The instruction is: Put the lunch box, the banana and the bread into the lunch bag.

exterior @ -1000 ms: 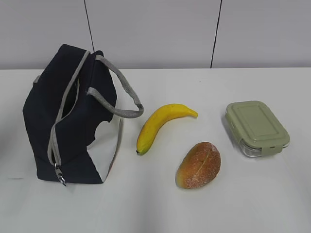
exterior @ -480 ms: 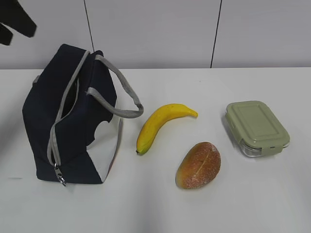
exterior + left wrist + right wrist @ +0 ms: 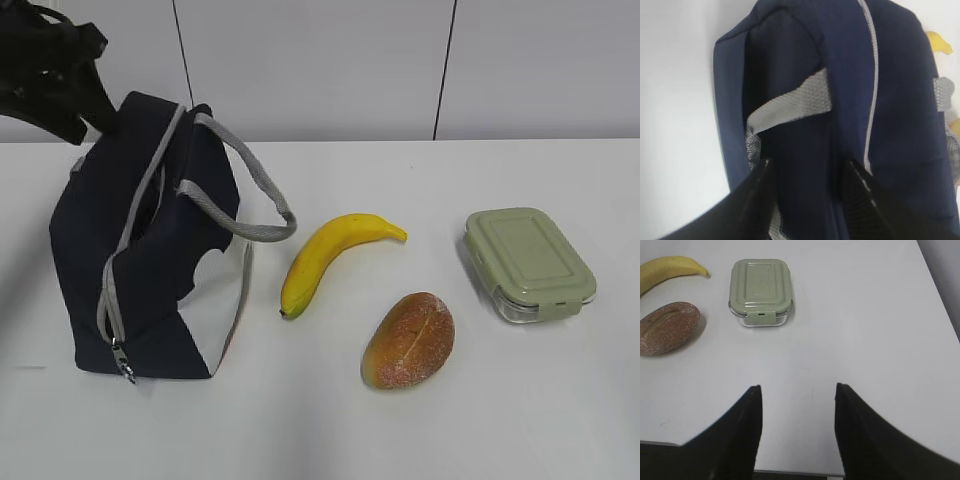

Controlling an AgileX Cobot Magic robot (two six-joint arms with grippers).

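Currently the lunch bag (image 3: 150, 240) stands at 9 o'clock on the white table (image 3: 400, 440), navy fabric, grey zipper tape running down its near face to a ring pull at the bottom. One grey webbing handle arches toward 3 o'clock. White side panel faces the fruit.

Left gripper (image 3: 75, 95) sits at the bag's upper far corner, about 11 o'clock in the exterior view. Left wrist view: fingers (image 3: 752, 197) spread, one each side of a navy fold of the bag (image 3: 840, 100) with a grey strap crossing just above them; contact with the fabric cannot be confirmed.

Banana (image 3: 330, 258) lies just to the 3 o'clock side of the bag, apart from it, stem end toward 2 o'clock. Bread (image 3: 408, 340) rests at 5 o'clock from the banana, near but not touching. Lunch box (image 3: 527, 263) sits at 3 o'clock on the table, green lid on, apart from the bread.

Right gripper (image 3: 797, 390) hovers over bare table, fingers spread, nothing between them. From its wrist camera the lunch box (image 3: 761, 291) lies at 11 o'clock, the bread (image 3: 667, 326) and banana (image 3: 670, 267) at 10 o'clock.
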